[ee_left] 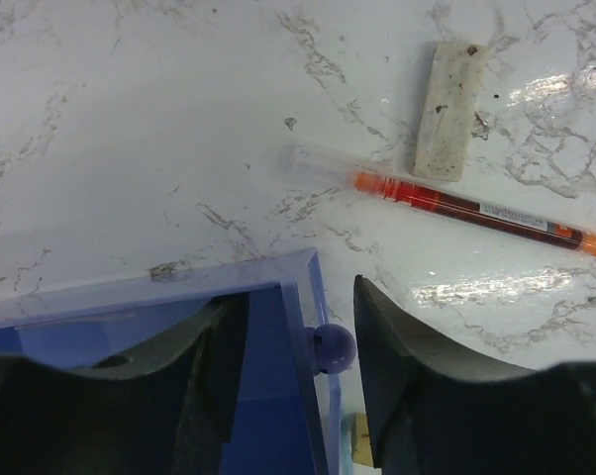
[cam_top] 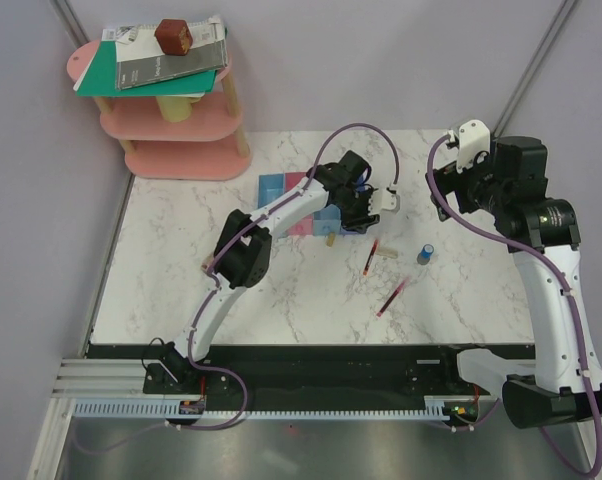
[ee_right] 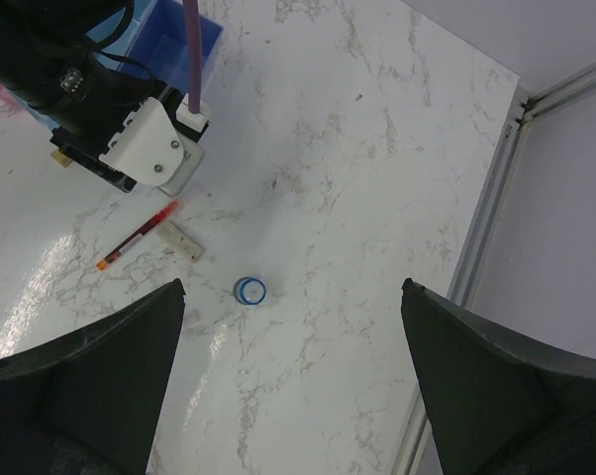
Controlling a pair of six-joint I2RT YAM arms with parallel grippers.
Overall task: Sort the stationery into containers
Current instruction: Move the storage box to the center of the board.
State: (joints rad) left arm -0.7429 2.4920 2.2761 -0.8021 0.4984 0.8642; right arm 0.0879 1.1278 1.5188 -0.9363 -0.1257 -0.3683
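Astride bin wall [ee_left: 179, 288] — left pincer [ee_left: 296, 302], parted.

Left arm [cam_top: 281, 208], right arm [cam_top: 547, 285]: white link shells, black joint housings. Purple cable [cam_top: 364, 128] runs outside each. White camera housing [ee_right: 148, 148] at left wrist, screws visible. Right wrist mount [cam_top: 473, 135] white too. Black bases [cam_top: 541, 400]. Finger pads [ee_left: 427, 396] dark grey, matte, curved inner edges.
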